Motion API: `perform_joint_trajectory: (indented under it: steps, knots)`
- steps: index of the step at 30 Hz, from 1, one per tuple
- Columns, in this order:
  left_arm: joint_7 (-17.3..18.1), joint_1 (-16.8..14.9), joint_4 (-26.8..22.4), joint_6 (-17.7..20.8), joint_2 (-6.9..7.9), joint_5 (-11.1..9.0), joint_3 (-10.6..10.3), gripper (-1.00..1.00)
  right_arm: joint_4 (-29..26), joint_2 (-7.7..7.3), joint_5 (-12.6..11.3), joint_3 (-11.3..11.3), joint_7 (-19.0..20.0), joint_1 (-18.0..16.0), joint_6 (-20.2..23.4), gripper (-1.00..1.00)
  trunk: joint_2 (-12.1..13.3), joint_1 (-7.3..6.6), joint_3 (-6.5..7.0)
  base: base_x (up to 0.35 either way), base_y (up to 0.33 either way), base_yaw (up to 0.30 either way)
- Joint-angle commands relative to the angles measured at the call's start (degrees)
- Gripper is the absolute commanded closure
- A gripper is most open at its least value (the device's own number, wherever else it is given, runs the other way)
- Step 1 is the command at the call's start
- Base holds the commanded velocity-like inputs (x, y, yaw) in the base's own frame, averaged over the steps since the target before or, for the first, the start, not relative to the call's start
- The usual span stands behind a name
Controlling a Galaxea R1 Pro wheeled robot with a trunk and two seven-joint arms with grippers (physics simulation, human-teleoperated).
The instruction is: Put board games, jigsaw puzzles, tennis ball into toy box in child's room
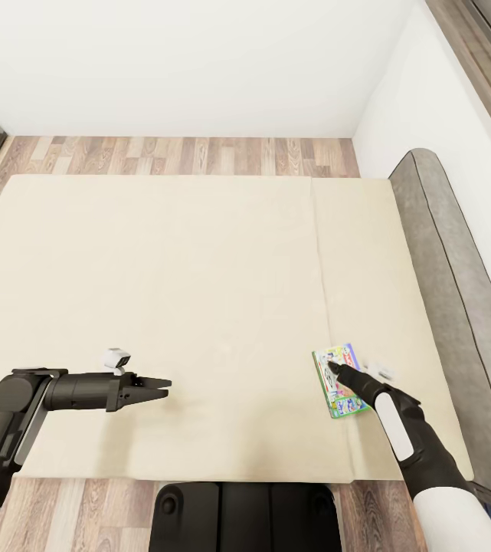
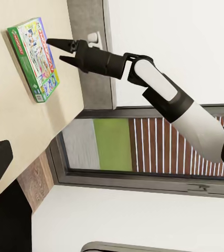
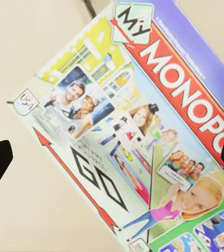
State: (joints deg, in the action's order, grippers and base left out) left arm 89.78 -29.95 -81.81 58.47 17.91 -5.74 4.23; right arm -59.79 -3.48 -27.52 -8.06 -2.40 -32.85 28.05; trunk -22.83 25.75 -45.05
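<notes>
The bed (image 1: 168, 291) carries one board game (image 1: 340, 381) flat near its headboard-side front corner. Your right gripper (image 1: 335, 370) hangs just above it, jaws spread wide. Lower squarely and span a box edge before closing. Your left gripper (image 1: 161, 387) idles empty, jaws wide open.

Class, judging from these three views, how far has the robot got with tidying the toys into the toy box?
Nothing here looks done yet. In hand: the right gripper hovers with its jaws open over the board game lying flat on the bed, not yet gripping it. The left gripper holds nothing. Left: grasp the game and carry it to the toy box.
</notes>
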Motion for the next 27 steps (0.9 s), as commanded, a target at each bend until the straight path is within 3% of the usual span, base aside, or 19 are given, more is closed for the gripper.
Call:
perform_joint_trajectory:
  steps: [1,15,27]
  knots:
    - [0.2,0.0,0.0,0.6,0.02,0.0,0.0,-1.00,-0.1,-0.01,-0.5,0.0,-0.3,0.0,0.0,-1.00,-0.1,0.03,-0.06,0.000,0.000,0.000]
    - [0.2,0.0,0.0,0.6,0.02,0.1,0.0,-1.00,-0.6,-0.38,-0.8,-0.1,-1.9,-0.1,-1.4,-1.00,-0.1,0.03,-0.06,0.000,0.000,0.000]
    - [0.2,0.0,0.1,0.6,0.02,0.1,0.0,-1.00,-3.5,-0.94,-0.9,0.0,-4.8,-3.3,0.3,-1.00,-0.1,0.03,-0.06,0.000,0.000,0.000]
